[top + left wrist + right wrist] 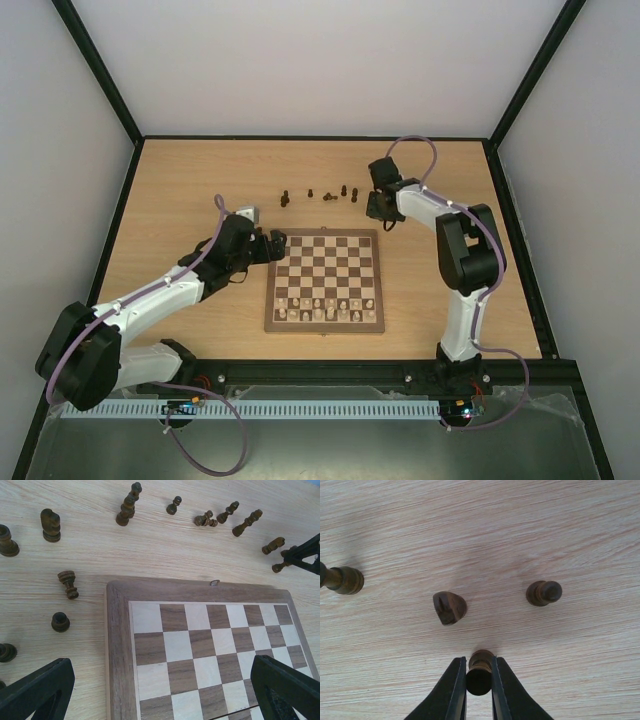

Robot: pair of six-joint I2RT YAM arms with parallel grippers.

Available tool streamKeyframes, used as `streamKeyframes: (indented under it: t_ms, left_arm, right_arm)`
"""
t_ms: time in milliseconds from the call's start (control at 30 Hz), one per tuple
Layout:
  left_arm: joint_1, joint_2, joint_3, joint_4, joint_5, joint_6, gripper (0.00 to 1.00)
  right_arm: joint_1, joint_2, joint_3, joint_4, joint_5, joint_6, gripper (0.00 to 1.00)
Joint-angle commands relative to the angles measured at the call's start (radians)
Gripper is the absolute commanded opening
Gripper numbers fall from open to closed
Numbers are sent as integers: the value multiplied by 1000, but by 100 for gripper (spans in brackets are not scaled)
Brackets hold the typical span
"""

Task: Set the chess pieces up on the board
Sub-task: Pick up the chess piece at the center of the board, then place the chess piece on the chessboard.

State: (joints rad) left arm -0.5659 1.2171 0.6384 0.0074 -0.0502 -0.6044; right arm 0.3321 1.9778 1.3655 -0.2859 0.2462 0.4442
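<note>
The board (372, 238) lies mid-table, its far rows bare. Several dark chess pieces (328, 195) stand or lie on the table beyond its far edge. My right gripper (378, 212) is off the board's far right corner. In the right wrist view it (479, 680) is shut on a dark piece (480, 672) whose base is at the tabletop. A dark knight (449, 607) and a pawn (544, 593) stand just beyond it. My left gripper (276, 245) hovers at the board's far left corner. In the left wrist view it (165, 690) is wide open and empty above the board's squares (117, 630).
Pale pieces (325, 310) fill the board's two near rows. More dark pieces (50, 525) are scattered on the table left of and beyond the board's corner, some lying down (68, 584). The right gripper's fingers (305, 555) show at the far right of the left wrist view.
</note>
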Motion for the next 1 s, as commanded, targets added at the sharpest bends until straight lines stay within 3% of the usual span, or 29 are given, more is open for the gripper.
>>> streamKeyframes:
  t_ms: [0,967]
  left_arm:
    - [7,0,-13,11,9,7,100]
    - [6,-6,-14,0,-26,9,99]
  right_arm:
    - [26,-30,6,-55,37,-9,10]
    - [191,-271,-203,-121,3,11,11]
